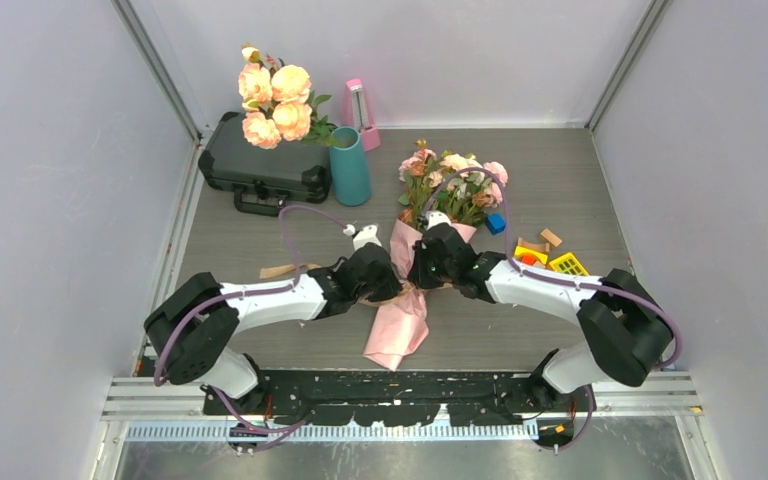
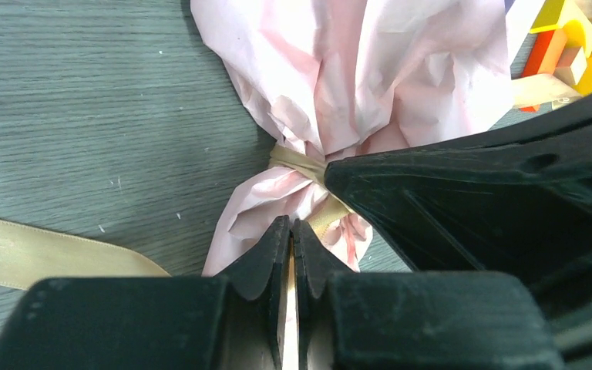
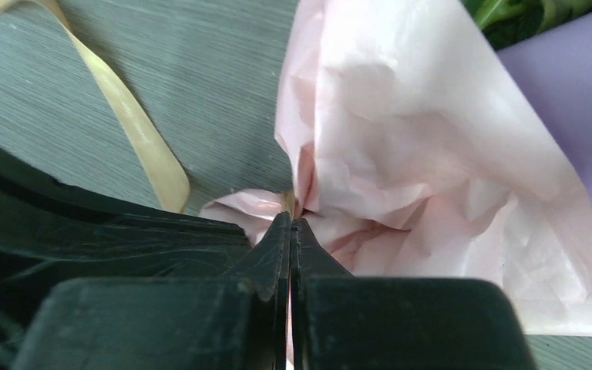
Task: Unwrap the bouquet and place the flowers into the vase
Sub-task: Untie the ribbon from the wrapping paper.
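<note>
While left tool (image 2: 291, 231) grips ribbon (image 2: 297, 160), right tool (image 3: 290, 225) closed beside it, flowers (image 1: 455, 180) inside paper wrap (image 1: 400, 325) (vase (image 1: 350, 168) upright, apart).

One camera overlooks the table (image 1: 560, 190) from above; both wrist cameras closely face the bouquet (image 1: 400, 325).

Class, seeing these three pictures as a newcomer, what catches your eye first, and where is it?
A bouquet of small roses in crinkled pink paper lies mid-table, pinched from both sides at its tied waist. Up close, the left fingers pinch the tan ribbon; the right fingers are shut against the paper. At back left, big peach-orange roses stand beside a teal cylindrical vase.
</note>
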Available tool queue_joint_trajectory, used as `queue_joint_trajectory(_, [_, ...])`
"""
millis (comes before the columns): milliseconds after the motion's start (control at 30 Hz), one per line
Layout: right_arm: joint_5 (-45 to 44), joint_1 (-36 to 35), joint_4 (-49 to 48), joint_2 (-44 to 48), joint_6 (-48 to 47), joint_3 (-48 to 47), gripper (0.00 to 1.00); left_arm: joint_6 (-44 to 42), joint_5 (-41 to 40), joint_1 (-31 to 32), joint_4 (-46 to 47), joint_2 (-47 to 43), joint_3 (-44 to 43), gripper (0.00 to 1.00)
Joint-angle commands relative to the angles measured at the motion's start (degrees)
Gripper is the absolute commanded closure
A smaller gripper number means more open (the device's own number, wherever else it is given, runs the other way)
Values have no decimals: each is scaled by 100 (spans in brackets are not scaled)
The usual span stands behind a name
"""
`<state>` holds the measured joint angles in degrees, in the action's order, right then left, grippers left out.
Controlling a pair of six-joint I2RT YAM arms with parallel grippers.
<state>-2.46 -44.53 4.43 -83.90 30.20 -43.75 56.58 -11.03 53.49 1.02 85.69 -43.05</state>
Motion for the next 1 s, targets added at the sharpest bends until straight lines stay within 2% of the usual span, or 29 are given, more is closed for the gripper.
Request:
queue_joint_trajectory(0, [-62, -46, -263, 519, 292, -102, 100, -119, 178, -6, 74, 54, -216, 93])
queue_joint_trajectory(467, [-261, -38, -106, 722, 329, 5, 100, -308, 170, 4, -20, -168, -230, 92])
queue_joint_trajectory(767, [-208, -46, 356, 1222, -302, 177, 82, -453, 323, 9, -268, -312, -451, 87])
queue_joint_trajectory(967, [-190, -51, 473, 1083, -382, 180, 79, -494, 385, 10, -261, -228, -548, 85])
